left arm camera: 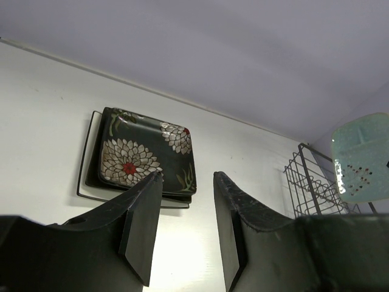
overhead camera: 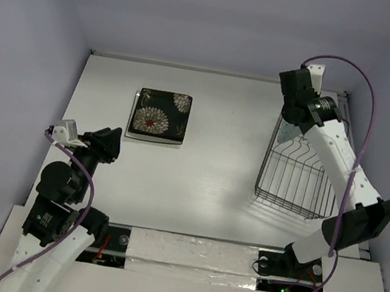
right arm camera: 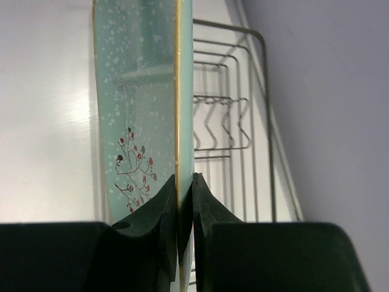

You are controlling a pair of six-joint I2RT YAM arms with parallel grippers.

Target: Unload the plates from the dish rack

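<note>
The left gripper (left arm camera: 187,177) fills the foreground, its 2 dark fingers (left arm camera: 143,225) standing apart with nothing between them. Beyond them on the white table (left arm camera: 36,121) lies a stack of plates: a black flowered plate (left arm camera: 143,155) on top, a dark rim (left arm camera: 179,196) showing beneath its near edge, and a white plate (left arm camera: 89,152) at the bottom. At the right stands the wire dish rack (left arm camera: 310,188), and above it a mint-green plate (left arm camera: 361,158) with small red dots, cropped by the frame edge.

White table (overhead camera: 211,186), pale lavender walls (overhead camera: 224,16) on three sides, even light.
</note>
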